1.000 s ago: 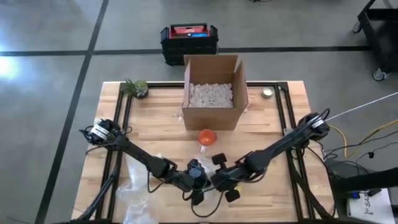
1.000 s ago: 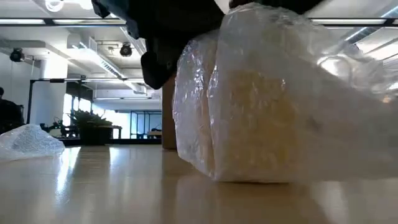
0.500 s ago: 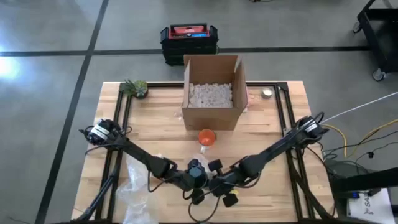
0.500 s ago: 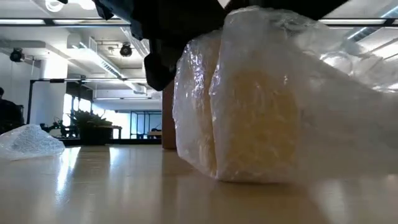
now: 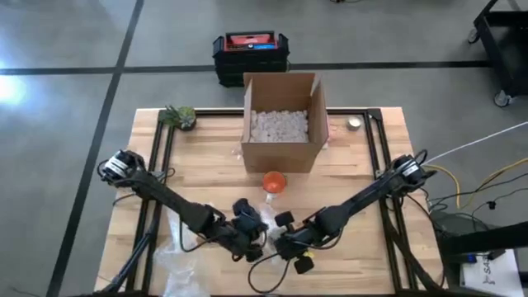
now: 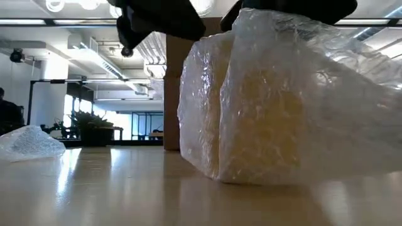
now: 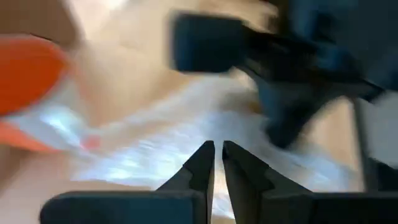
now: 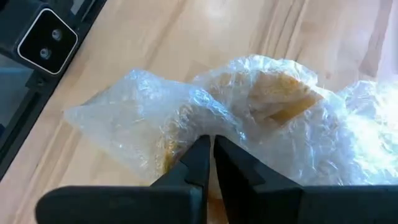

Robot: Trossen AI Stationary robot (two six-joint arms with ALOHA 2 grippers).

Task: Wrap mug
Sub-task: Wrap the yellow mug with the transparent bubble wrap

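Observation:
The orange tape dispenser stands on the table in front of the cardboard box (image 5: 280, 124); it also shows in the left wrist view (image 7: 28, 87). A bunched sheet of clear bubble wrap (image 6: 264, 107) sits on the table near the front edge, its underside on the wood. My right gripper (image 8: 208, 146) is shut on the top of the wrap. My left gripper (image 7: 217, 155) is shut, hovering just left of the wrap (image 5: 247, 229) with nothing seen between its fingers. My right gripper pinches a gathered fold at the top of the bubble wrap (image 8: 186, 124) between its two fingers, coming from above and slanting down. The wrap rises in a peak toward the fingers, while its lower part (image 6: 251, 172) stays on the table.
The open box of white packing peanuts stands at the table's far middle. A small plant (image 5: 180, 115) is at the far left, a small round object (image 5: 355, 124) at the far right. More loose plastic (image 5: 177, 252) lies at the near left. A black and red case (image 5: 252, 54) sits on the floor.
My left gripper has drawn away from the wrap toward the table's left edge and risen a little; the low view shows it clear of the bundle. My right gripper has shifted slightly toward the left, still on the wrap. The bundle has stayed in place.

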